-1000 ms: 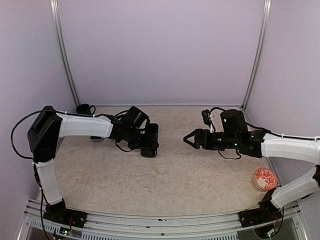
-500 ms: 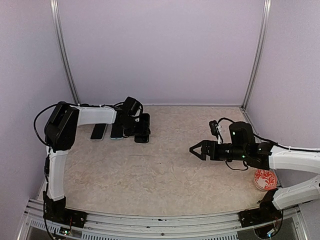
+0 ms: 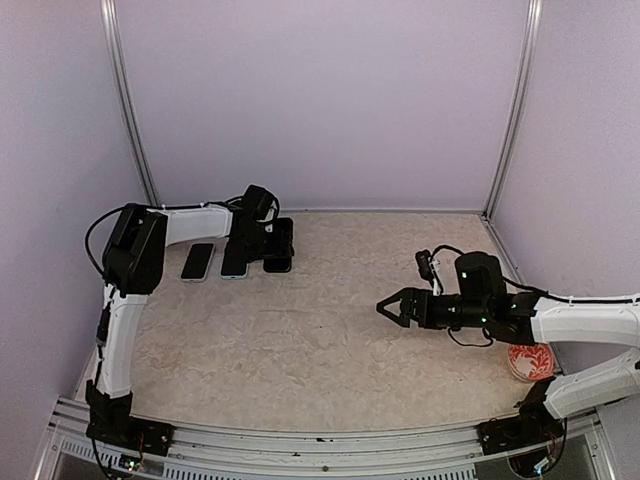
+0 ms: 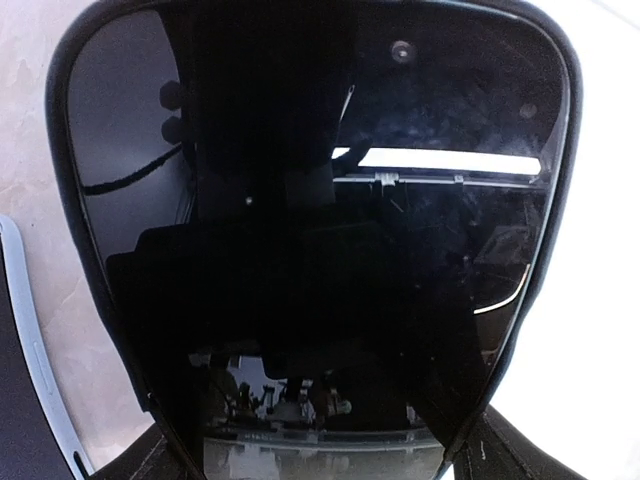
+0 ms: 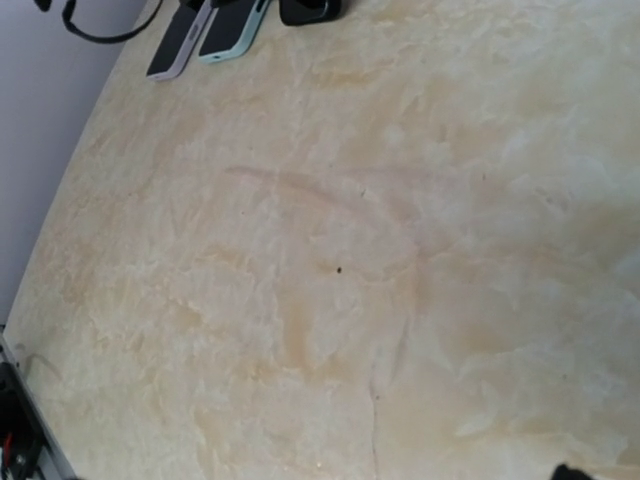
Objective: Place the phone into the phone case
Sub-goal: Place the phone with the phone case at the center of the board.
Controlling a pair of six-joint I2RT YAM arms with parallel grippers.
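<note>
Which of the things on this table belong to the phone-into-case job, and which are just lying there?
Job:
- black case, with a glossy, screen-like face filling it

Lying about, untouched:
- teal-cased phone
- silver phone beside it
- red dish at the near right

Whether the two spare phones have a part is not clear.

Black case (image 4: 320, 250), glossy dark face inside a raised rim, rounded corners, was at the back left; couldn't tell if a phone sat in it. Just beside it lay a mint-edged phone (image 3: 234, 260), then a pale-edged phone (image 3: 197, 262), both flat, screens dark, lengthwise parallel.
</note>
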